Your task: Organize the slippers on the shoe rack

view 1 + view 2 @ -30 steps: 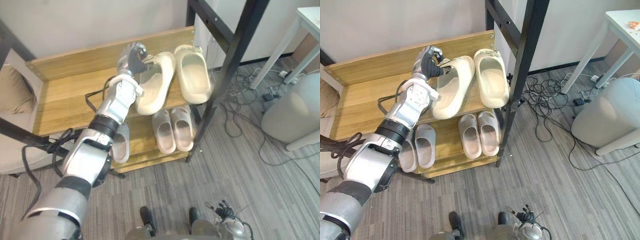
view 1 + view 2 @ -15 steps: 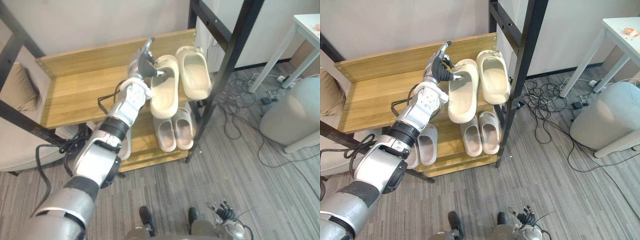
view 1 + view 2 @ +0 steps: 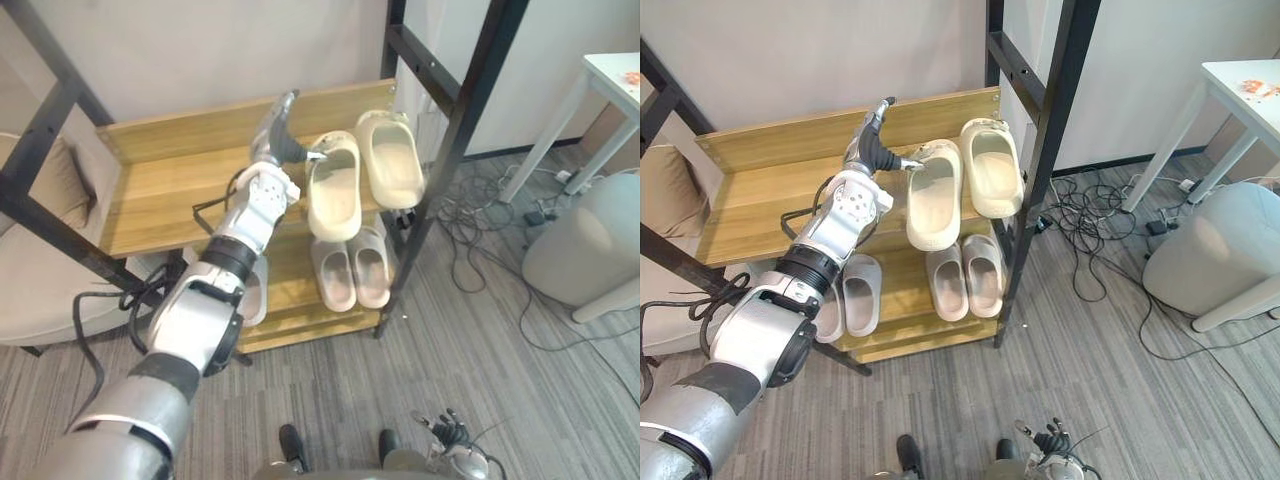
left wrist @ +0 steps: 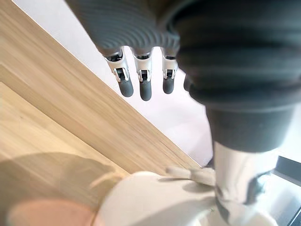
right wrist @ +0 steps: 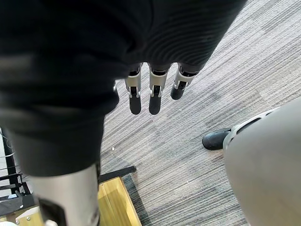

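Two cream slippers lie side by side on the shoe rack's upper wooden shelf (image 3: 170, 190), heels toward me: the left cream slipper (image 3: 333, 188) and the right cream slipper (image 3: 393, 160). My left hand (image 3: 272, 138) is at the left slipper's toe end, open, fingers (image 4: 141, 82) straight and pointing at the back board, thumb beside the heel rim. It holds nothing. A grey pair (image 3: 352, 272) sits on the lower shelf, with another grey slipper (image 3: 859, 293) further left, partly behind my arm. My right hand (image 5: 154, 84) hangs open over the floor.
A black metal post (image 3: 450, 150) stands right at the rack's right end. Cables (image 3: 480, 210) sprawl on the floor beyond it, by a grey round bin (image 3: 585, 240) and a white table (image 3: 600, 75). A beige cushion (image 3: 55, 190) lies left of the rack.
My left hand has opened and let go of the left cream slipper, which now lies straight beside its mate instead of slanting. The camera has shifted too.
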